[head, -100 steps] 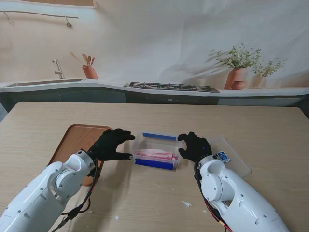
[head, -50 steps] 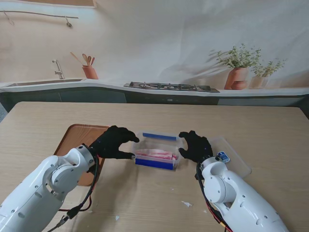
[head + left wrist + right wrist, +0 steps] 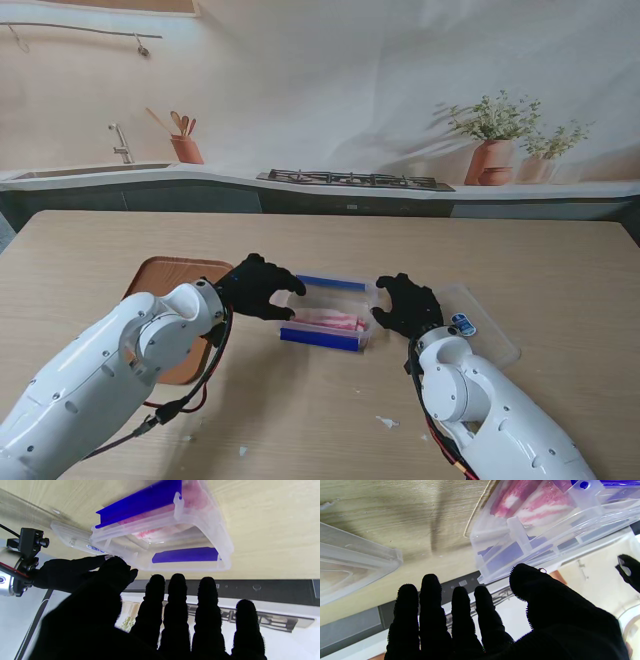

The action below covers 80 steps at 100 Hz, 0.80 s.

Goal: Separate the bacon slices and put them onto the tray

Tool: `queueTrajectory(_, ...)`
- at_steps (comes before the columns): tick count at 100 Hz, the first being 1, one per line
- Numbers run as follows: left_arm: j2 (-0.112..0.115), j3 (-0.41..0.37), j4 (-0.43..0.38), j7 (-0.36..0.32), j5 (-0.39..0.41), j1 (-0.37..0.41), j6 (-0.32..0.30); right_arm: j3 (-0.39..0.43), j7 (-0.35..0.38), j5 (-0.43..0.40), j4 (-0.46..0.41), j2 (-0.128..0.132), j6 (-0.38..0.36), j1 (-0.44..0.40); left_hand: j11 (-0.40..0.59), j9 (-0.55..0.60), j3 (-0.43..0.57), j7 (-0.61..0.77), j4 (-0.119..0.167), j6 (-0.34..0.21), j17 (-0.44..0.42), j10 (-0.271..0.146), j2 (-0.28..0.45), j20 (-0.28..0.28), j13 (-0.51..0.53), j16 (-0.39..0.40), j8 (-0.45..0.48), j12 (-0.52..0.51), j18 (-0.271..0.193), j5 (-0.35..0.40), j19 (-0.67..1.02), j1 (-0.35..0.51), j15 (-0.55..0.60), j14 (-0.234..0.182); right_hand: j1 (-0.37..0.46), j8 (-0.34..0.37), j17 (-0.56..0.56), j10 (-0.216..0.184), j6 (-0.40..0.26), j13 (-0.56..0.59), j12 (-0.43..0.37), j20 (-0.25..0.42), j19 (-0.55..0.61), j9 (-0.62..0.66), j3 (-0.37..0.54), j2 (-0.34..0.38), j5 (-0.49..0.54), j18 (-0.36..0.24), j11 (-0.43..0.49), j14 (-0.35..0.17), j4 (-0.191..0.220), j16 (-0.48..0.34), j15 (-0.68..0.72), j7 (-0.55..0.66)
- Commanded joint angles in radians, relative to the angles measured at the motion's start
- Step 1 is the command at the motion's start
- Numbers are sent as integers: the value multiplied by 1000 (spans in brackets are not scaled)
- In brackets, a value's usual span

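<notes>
A clear plastic box (image 3: 328, 312) with blue clips holds pink bacon slices (image 3: 328, 321) in the middle of the table. The bacon (image 3: 532, 503) shows through the box wall (image 3: 520, 537) in the right wrist view, and the box (image 3: 160, 532) is in the upper middle of the left wrist view. My left hand (image 3: 260, 287), in a black glove, is open at the box's left end, fingertips just past the rim. My right hand (image 3: 405, 305) is open at the box's right end. The wooden tray (image 3: 165, 290) lies to the left, partly hidden by my left arm.
The box's clear lid (image 3: 480, 325) lies on the table right of my right hand, also seen as the lid (image 3: 352, 562) in the right wrist view. Small white scraps (image 3: 386, 422) lie on the table nearer to me. A counter with sink, stove and plants runs behind.
My left hand has moved right from over the tray's edge to the box's left end. My right hand has barely shifted.
</notes>
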Motion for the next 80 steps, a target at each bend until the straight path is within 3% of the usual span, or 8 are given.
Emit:
queueTrajectory(1, -13, 21, 16, -23, -17, -9, 20, -6, 24, 1, 18, -7, 6, -9, -4, 11, 16, 3, 11, 5, -15, 29, 11, -10, 30, 15, 8, 4, 5, 22, 45, -1, 9, 14, 50, -12, 2, 11, 22, 2, -1, 0, 14, 13, 24, -26, 5, 10, 24, 7, 13, 3, 12, -17)
queueTrajectory(22, -20, 100, 49, -52, -81, -60, 93, -5, 28, 0, 23, -5, -14, -4, -53, 16, -11, -27, 14, 52, 17, 71, 31, -5, 40, -27, -7, -51, 10, 5, 79, -2, -47, 45, 49, -7, 2, 4, 13, 4, 0, -1, 13, 14, 23, -27, 6, 7, 26, 6, 14, 2, 10, -16)
queueTrajectory(31, -24, 125, 53, -67, -120, -76, 134, -6, 29, 2, 25, -5, -18, -2, -64, 13, -27, -42, 17, 74, 39, 90, 50, 31, 34, -49, -15, -82, 6, 12, 153, 14, -63, 61, 50, -6, 3, 2, 12, 4, 0, -1, 13, 15, 24, -27, 6, 8, 26, 6, 14, 2, 10, -16)
queueTrajectory(35, -27, 136, 57, -66, -132, -83, 146, -6, 30, 2, 25, -5, -20, -2, -69, 15, -28, -44, 18, 85, 51, 121, 55, 46, 36, -51, -17, -90, 4, 18, 184, 16, -62, 72, 51, -5, 4, 2, 11, 4, 1, -1, 14, 16, 24, -27, 6, 7, 27, 6, 14, 2, 10, -15)
queueTrajectory(53, -42, 177, 75, -45, -171, -116, 176, -8, 30, 2, 26, -4, -22, 0, -47, 51, -9, -48, 20, 124, 158, 142, 82, 142, 65, -41, -20, -90, -30, 51, 360, 32, -18, 110, 52, -3, 5, 0, 7, 8, 2, -1, 16, 17, 25, -25, 6, 6, 29, 3, 14, 2, 9, -14)
queueTrajectory(69, -58, 211, 75, -48, -237, -147, 247, -7, 25, 2, 27, -5, -25, 0, -37, 66, -46, -58, 19, 154, 165, 166, 120, 150, 65, -35, -27, -84, -13, 87, 357, 39, 1, 141, 52, -1, 5, 0, 7, 8, 3, -2, 17, 19, 24, -23, 7, 7, 30, 4, 14, 1, 7, -12)
queueTrajectory(80, -61, 249, 83, -76, -263, -188, 278, -6, 22, 5, 26, -6, -24, -2, -51, 48, -106, -73, 19, 155, 151, 165, 150, 138, 44, -39, -33, -86, -21, 82, 326, 41, -12, 137, 53, -1, 4, 0, 8, 8, 3, -2, 17, 20, 23, -21, 7, 8, 30, 5, 14, 1, 8, -12)
